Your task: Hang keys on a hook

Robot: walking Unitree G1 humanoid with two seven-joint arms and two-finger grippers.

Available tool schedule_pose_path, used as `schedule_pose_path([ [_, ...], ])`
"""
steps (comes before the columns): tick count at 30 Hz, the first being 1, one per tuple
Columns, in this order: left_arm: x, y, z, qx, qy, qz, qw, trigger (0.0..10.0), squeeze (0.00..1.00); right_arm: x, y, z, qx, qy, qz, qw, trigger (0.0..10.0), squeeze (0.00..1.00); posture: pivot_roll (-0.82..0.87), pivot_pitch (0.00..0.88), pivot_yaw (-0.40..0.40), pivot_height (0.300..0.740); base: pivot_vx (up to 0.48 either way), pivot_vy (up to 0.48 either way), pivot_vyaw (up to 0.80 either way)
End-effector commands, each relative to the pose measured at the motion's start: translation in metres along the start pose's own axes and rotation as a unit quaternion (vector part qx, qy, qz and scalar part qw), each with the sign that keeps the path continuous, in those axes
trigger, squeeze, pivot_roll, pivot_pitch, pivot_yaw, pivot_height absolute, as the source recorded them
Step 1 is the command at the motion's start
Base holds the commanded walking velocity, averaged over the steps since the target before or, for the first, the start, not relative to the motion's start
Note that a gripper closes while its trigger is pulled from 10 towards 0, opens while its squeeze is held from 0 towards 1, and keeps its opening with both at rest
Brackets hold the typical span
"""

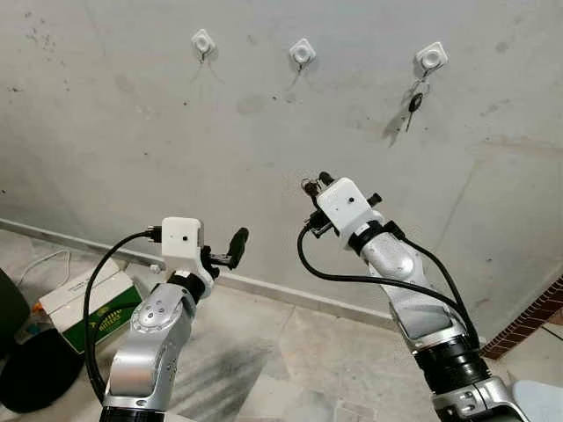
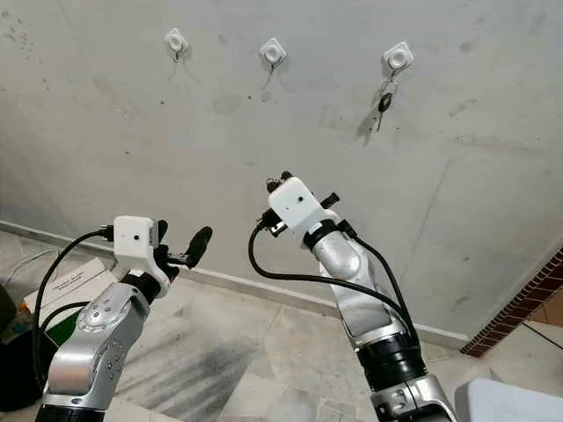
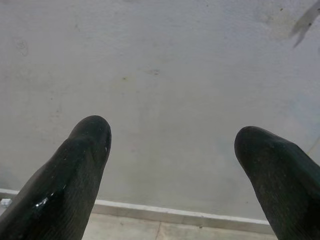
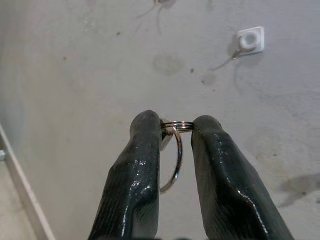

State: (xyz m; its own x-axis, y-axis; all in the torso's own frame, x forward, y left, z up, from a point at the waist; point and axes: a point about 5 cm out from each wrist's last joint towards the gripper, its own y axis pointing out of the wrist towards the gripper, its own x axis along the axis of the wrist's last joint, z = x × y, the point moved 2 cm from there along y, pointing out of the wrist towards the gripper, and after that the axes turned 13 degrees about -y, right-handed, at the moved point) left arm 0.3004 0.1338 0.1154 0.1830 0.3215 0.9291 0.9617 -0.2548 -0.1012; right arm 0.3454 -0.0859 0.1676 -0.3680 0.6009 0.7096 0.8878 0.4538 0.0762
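Note:
Three white hooks are fixed high on the grey wall: a left hook [image 1: 203, 40], a middle hook [image 1: 302, 53] and a right hook [image 1: 431, 58]. A dark key on a ring [image 1: 415, 99] hangs from the right hook. My right gripper [image 1: 315, 184] is raised toward the wall, below the middle hook and well short of it. In the right wrist view its fingers [image 4: 141, 165] are shut on a metal key ring [image 4: 176, 150], and a white hook [image 4: 249, 39] lies ahead. My left gripper [image 1: 224, 251] is held lower and stands open [image 3: 172, 135] with nothing in it.
A white skirting [image 1: 264, 286] runs along the foot of the wall above the tiled floor. A green and white box [image 1: 88, 303] and a black object [image 1: 26, 369] sit on the floor at the left. A brick edge [image 1: 532, 318] shows at the right.

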Motion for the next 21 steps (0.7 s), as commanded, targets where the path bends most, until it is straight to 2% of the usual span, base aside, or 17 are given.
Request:
schedule_pose_path([
  [1,0.005,-0.003,0.002,0.001,0.006,-0.003,1.000,10.0,0.00,0.001,-0.004,-0.006,-0.020,0.011,0.000,1.000,10.0,0.00,0.00,0.000,0.034,0.740,0.000,0.000,0.00],
  [10,0.001,-0.015,0.010,0.009,0.008,0.005,1.000,10.0,0.00,-0.019,-0.030,-0.013,-0.044,0.036,0.036,0.998,10.0,0.00,0.01,0.000,0.034,0.740,0.000,0.000,0.00],
  [15,-0.001,-0.028,0.019,0.022,0.012,0.008,1.000,10.0,0.00,-0.039,-0.060,-0.022,-0.055,0.044,0.079,0.994,10.0,0.00,0.00,0.000,0.033,0.740,0.000,0.000,0.00],
  [21,-0.005,-0.038,0.024,0.030,0.007,0.018,0.999,10.0,0.00,-0.051,-0.079,-0.025,-0.059,0.056,0.109,0.991,10.0,0.00,0.00,0.000,0.029,0.740,0.000,0.000,0.00],
])
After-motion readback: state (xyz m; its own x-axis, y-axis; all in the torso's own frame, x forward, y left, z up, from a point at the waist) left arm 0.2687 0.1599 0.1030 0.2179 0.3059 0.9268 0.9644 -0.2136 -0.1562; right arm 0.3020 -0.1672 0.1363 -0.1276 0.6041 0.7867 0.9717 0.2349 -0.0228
